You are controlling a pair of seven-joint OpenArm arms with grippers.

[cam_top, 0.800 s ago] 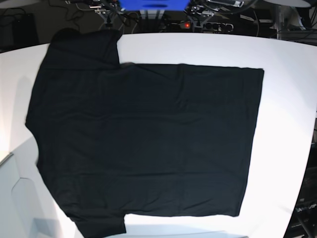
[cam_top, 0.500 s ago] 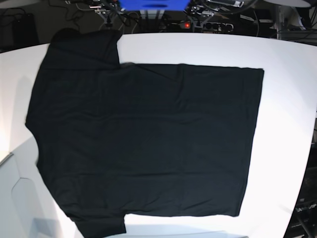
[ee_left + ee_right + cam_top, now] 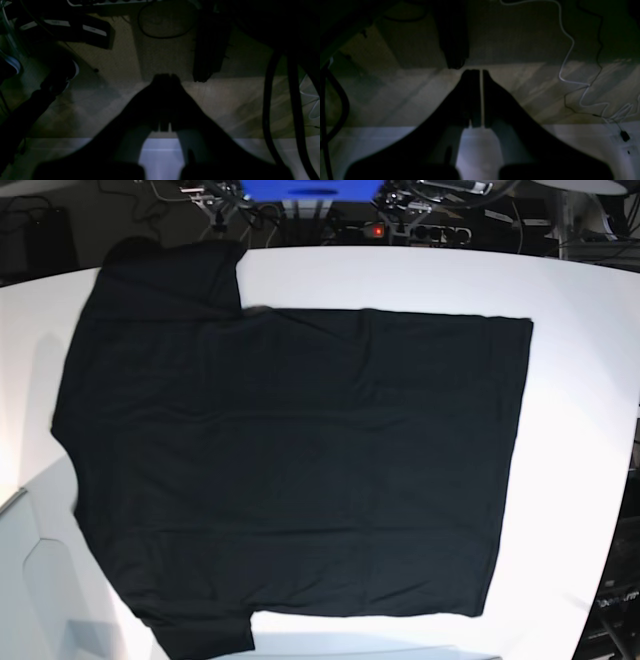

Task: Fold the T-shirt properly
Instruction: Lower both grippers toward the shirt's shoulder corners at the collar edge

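Observation:
The black T-shirt (image 3: pixel 290 460) lies spread flat on the white table (image 3: pixel 580 430) in the base view, collar end to the left, hem to the right, one sleeve at the far left top and one at the near bottom. No label or print shows. Parts of both arms appear at the top edge of the base view. My left gripper (image 3: pixel 165 77) shows in its wrist view as a dark silhouette with fingers together, holding nothing, over the floor. My right gripper (image 3: pixel 481 73) looks the same, with only a thin slit between the fingers, away from the shirt.
Cables and electronics (image 3: pixel 400 220) line the far table edge. A grey panel (image 3: pixel 40 580) sits at the near left corner. The wrist views show floor, cables (image 3: pixel 572 62) and dark boxes (image 3: pixel 75 30) below table level.

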